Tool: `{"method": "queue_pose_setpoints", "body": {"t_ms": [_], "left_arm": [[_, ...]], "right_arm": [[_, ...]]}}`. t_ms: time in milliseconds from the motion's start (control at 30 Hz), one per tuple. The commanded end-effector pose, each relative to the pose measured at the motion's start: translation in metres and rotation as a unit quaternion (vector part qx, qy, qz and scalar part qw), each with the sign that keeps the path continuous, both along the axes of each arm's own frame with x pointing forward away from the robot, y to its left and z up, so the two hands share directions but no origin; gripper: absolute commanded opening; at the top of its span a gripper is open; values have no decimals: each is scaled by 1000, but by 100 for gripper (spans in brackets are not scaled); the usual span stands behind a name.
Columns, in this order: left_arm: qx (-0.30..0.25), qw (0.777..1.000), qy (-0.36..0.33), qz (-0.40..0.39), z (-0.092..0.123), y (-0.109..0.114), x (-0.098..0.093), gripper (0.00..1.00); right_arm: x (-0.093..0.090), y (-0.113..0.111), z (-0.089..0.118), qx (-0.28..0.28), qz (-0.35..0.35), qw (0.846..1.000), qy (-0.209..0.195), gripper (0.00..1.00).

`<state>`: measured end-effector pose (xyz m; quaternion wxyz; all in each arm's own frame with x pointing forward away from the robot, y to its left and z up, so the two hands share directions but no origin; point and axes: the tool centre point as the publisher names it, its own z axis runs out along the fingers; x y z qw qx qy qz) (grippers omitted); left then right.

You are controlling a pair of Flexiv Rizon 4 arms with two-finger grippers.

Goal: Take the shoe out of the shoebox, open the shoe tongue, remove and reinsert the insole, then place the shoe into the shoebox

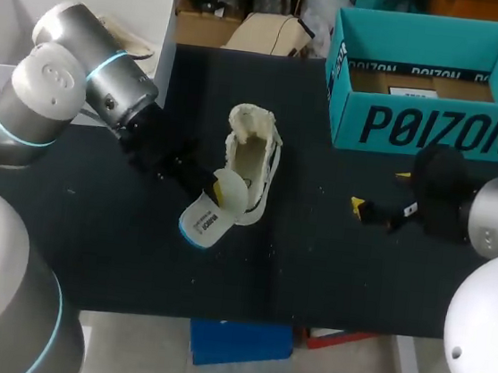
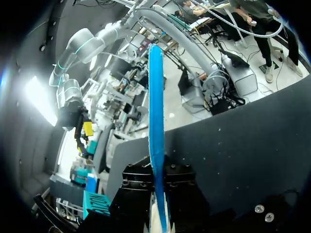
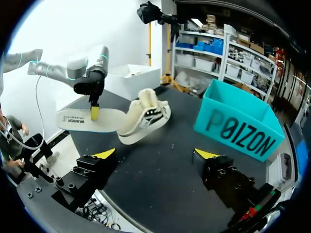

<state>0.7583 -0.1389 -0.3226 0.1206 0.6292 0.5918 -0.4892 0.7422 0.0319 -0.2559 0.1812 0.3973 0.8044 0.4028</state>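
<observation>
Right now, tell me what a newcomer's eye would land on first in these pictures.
The bright teal cardboard shoebox stands open at the far right of the black table. Mid-table sits the cream-white sneaker, its mouth gaping. Beside its heel the left gripper is shut on the white insole with a blue underside. The right gripper hangs open and empty in front of the box.

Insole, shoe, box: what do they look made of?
Insole: likely thin foam, white printed top, blue underside. Shoe: cream matte upper, fabric or leather, cannot tell. Box: teal cardboard, matte, plain brown showing inside.
</observation>
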Motion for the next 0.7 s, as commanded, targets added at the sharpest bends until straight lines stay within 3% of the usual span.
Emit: {"method": "queue_pose_setpoints", "body": {"t_ms": [33, 700], "left_arm": [[21, 1000, -1, -5, -3, -6, 10, 0], [46, 999, -15, -4, -30, -29, 50, 0]], "right_arm": [[1, 0, -1, 0, 1, 1000, 1, 100], [1, 0, -1, 0, 1, 1000, 1, 100]]}}
